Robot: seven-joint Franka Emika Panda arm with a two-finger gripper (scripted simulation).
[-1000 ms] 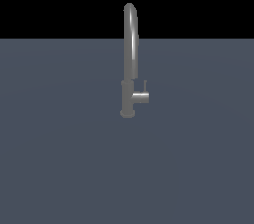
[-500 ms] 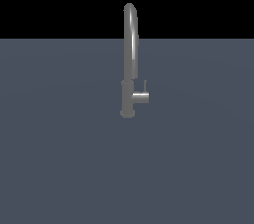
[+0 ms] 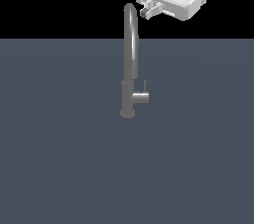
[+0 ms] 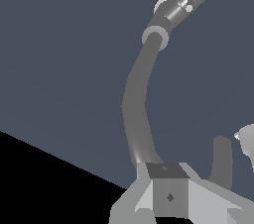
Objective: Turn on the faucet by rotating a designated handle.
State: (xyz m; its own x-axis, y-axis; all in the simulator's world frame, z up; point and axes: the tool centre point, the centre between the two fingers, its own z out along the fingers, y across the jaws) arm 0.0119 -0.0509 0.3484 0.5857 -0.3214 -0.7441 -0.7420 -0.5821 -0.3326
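White robot arm reaching in from the upper right, gripper point(image 3: 148, 11) hanging just right of the spout's arch, finger spread unclear, upright faucet point(image 3: 130, 64) mid-bench point(image 3: 59, 143), handle point(image 3: 141, 96) pointing right, untouched

Grey gooseneck faucet point(image 3: 130, 64) upright; small handle point(image 3: 142, 96) juts toward exterior view's right.

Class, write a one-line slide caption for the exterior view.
Pincer hovers beside the faucet's arch, well above the handle.
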